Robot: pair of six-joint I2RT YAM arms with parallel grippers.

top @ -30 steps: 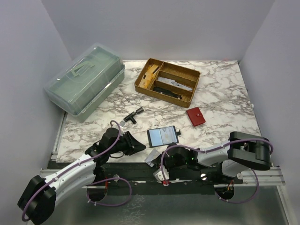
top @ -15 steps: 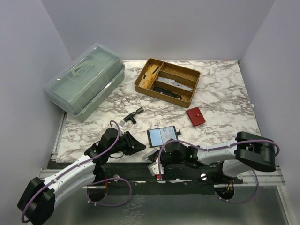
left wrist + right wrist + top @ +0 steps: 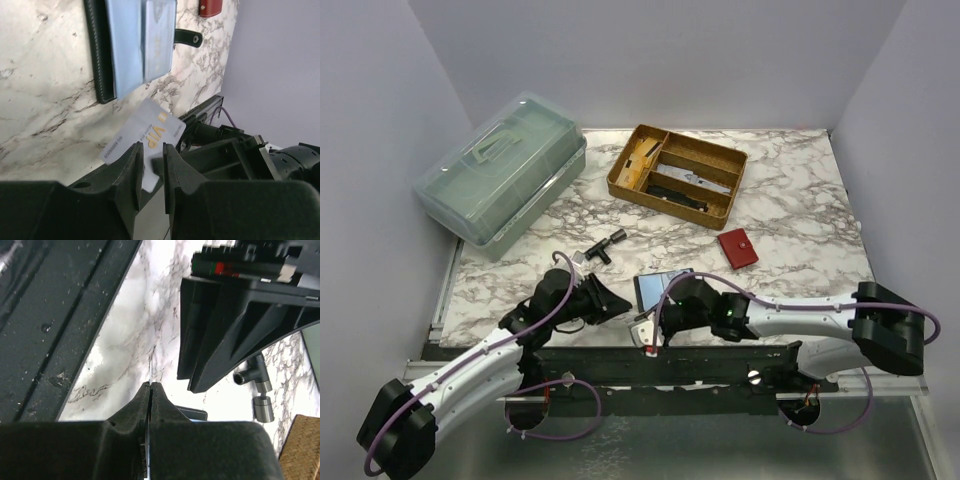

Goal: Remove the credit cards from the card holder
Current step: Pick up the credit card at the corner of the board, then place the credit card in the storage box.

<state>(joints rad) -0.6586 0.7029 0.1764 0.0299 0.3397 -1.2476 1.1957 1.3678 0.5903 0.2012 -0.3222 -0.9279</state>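
The dark card holder (image 3: 665, 289) lies open near the table's front edge with pale blue credit cards (image 3: 142, 40) in it. A white credit card marked VIP (image 3: 150, 131) is off the holder, at the front edge. My right gripper (image 3: 648, 335) is shut on this card, which shows edge-on (image 3: 150, 374) between its closed fingers (image 3: 161, 399). My left gripper (image 3: 610, 300) hovers just left of the holder. Its jaws stand slightly apart and empty (image 3: 152, 150), with the VIP card beyond them.
A red wallet (image 3: 737, 248) lies right of the holder. A black T-shaped part (image 3: 600, 247) lies behind my left gripper. A wicker tray (image 3: 677, 172) with small items stands at the back. A green lidded box (image 3: 505, 170) stands at the back left.
My right arm has moved a little, keeping the white card at the table's front edge. My left gripper has shifted slightly toward the holder.
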